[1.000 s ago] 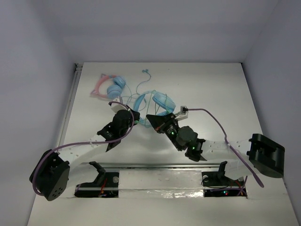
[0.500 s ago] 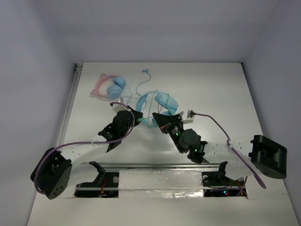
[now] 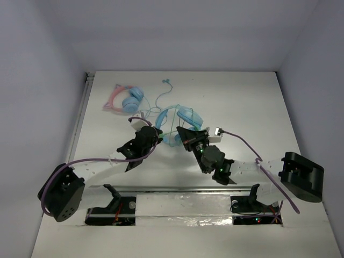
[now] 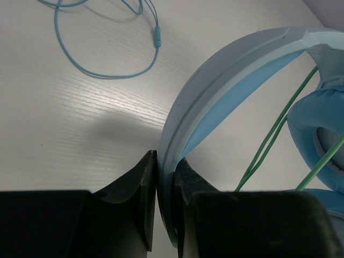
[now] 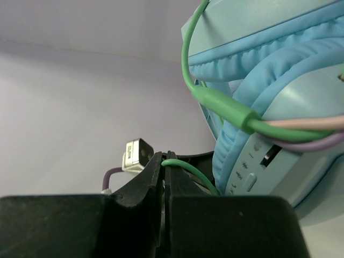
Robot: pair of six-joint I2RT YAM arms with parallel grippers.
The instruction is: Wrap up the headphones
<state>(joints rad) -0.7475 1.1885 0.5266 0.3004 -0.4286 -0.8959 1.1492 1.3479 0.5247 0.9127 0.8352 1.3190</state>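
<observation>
Left wrist: I see left claw point(image 4: 164, 161) clamped on headphones point(image 4: 236, 59) at the band; right wrist: right claw point(image 5: 164, 161) pinches cable point(image 5: 223, 107), cup just beside.

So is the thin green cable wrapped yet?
Partly wrapped: the thin green cable is wound around the light-blue padded over-ear headphones.

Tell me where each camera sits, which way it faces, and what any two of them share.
Top external: above and behind the arms, looking down on the table; the left arm and right arm show, with their bases.
Left wrist: on the left arm, looking along the left pincer, shut on the headphones at the headband.
Right wrist: on the right arm, looking along the right pincer, shut on the green cable beside an ear cup.
Shared: all three see the headphones.
</observation>
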